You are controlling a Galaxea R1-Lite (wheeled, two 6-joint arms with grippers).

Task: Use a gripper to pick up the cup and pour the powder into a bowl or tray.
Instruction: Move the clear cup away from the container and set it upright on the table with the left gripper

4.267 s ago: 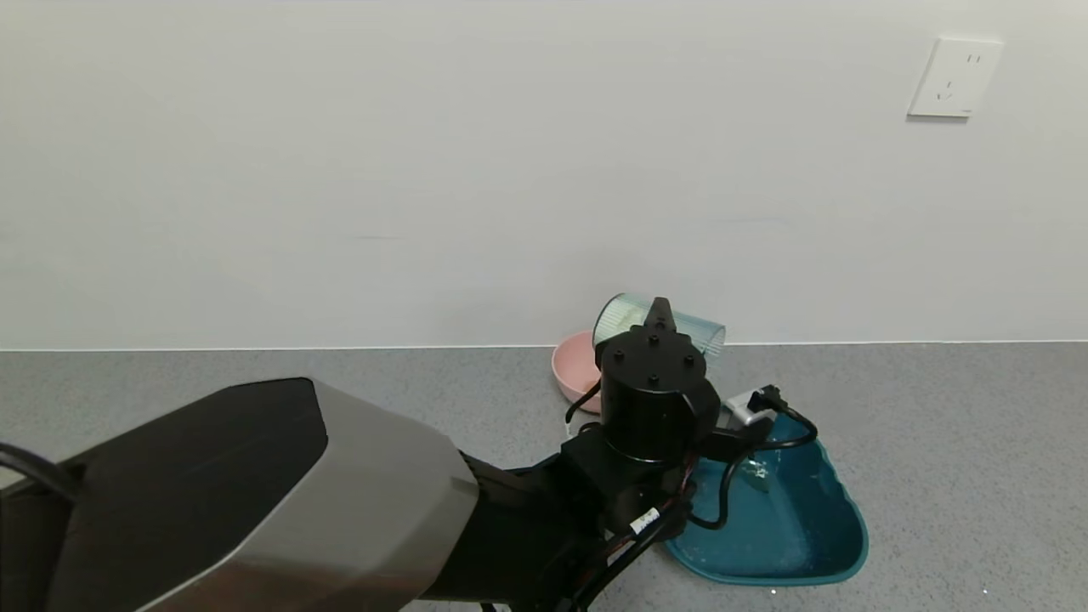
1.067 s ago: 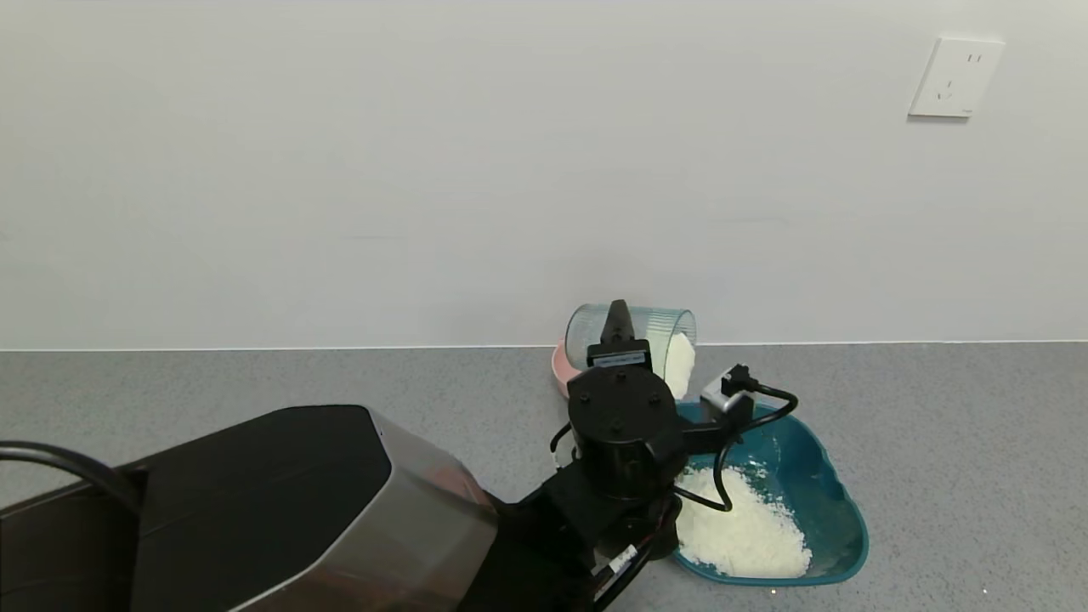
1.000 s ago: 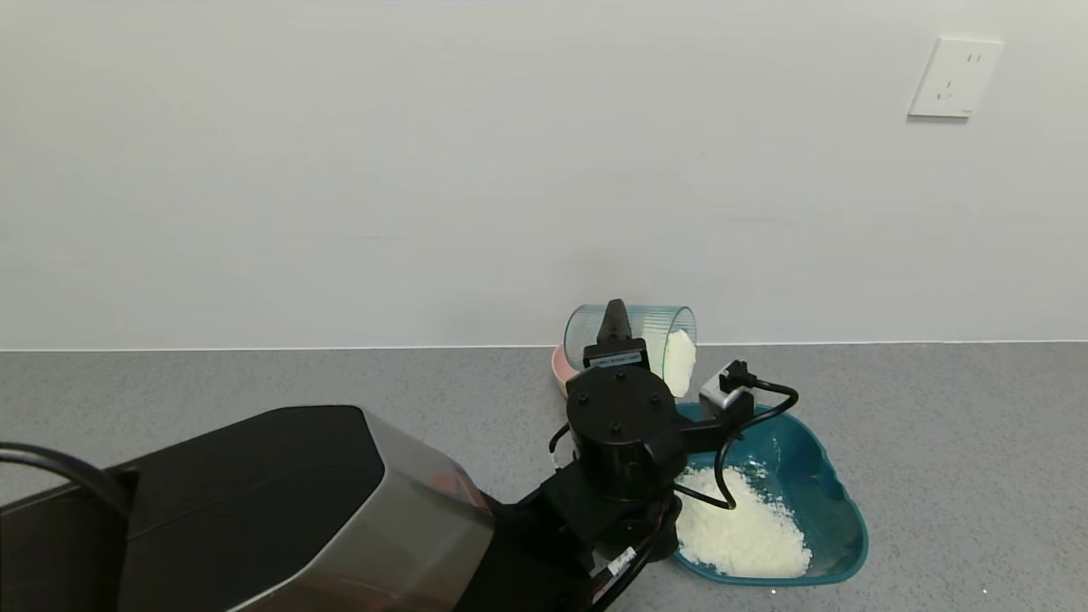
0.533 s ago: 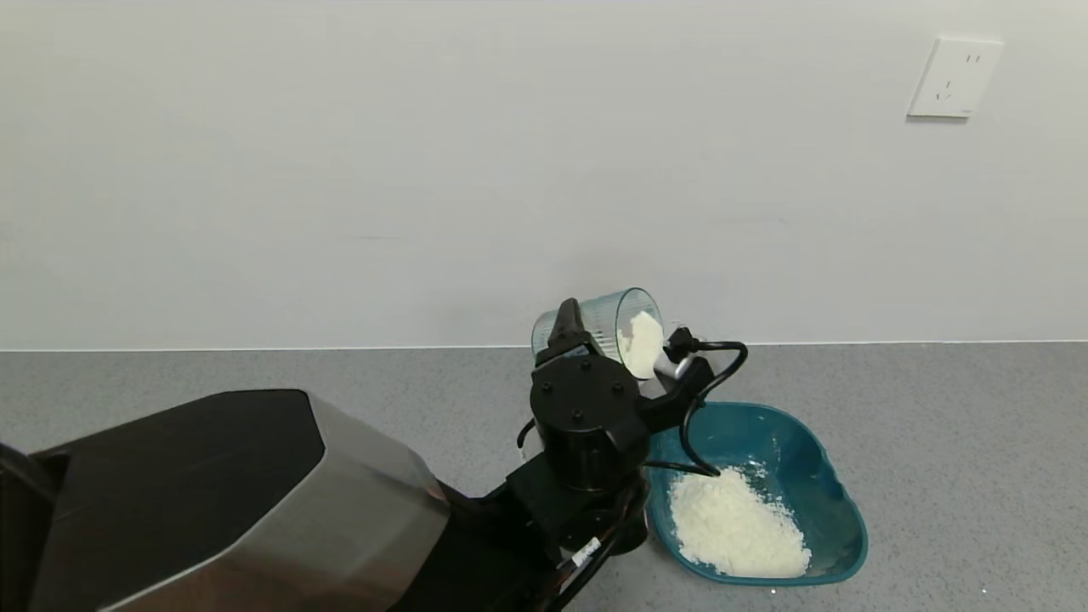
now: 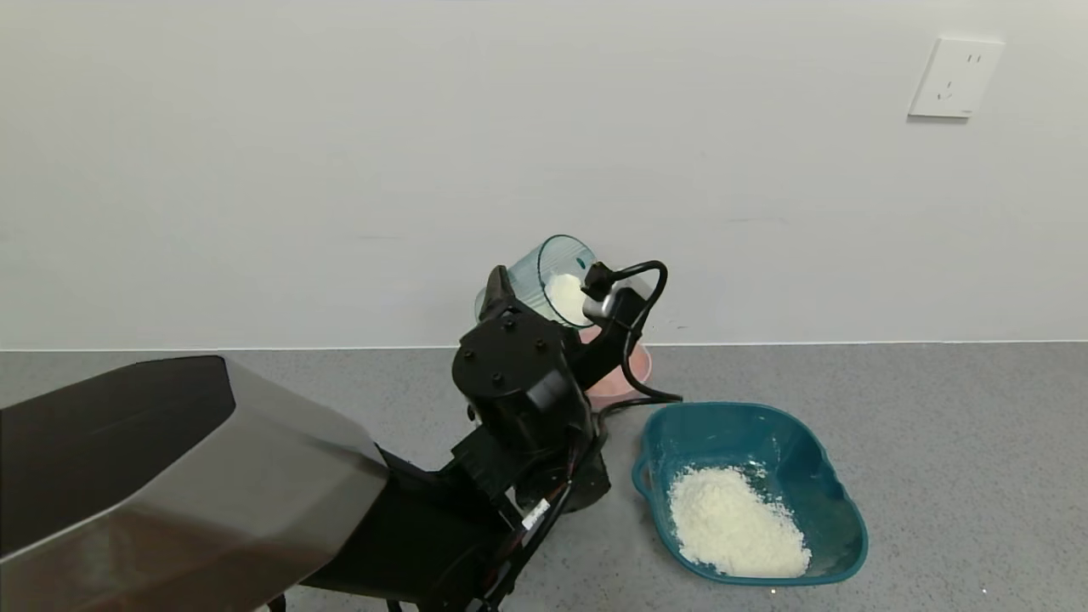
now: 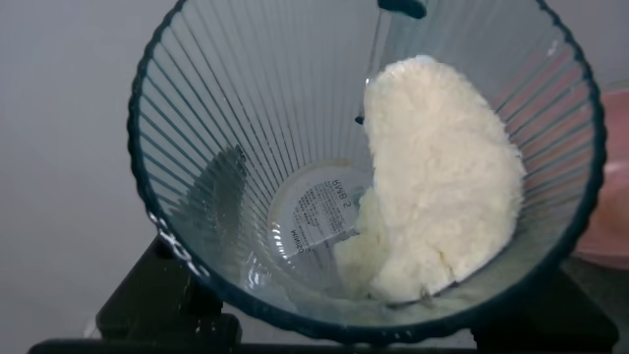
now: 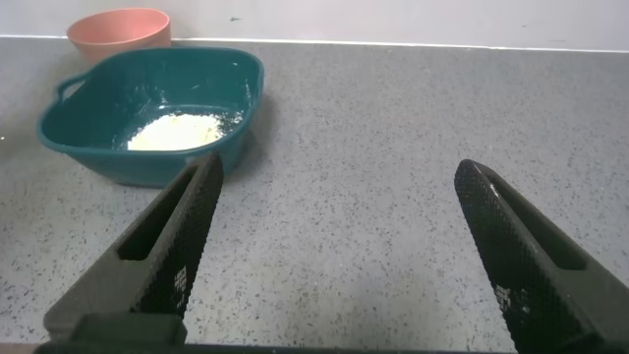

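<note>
Cup (image 5: 544,276): clear blue-green, ribbed, held up off the surface in the left tool (image 5: 510,297), tilted with its mouth toward the camera, left of and above the tray. White clump of powder (image 6: 442,182) stuck to its inner wall. Tray (image 5: 837,501): dark teal, wavy rim, flat on the surface, holding a pile of white powder (image 5: 735,523).

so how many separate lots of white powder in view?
2: a white powder pile in the dark teal plastic tray, and a clump inside the clear ribbed cup held by the left gripper.
</note>
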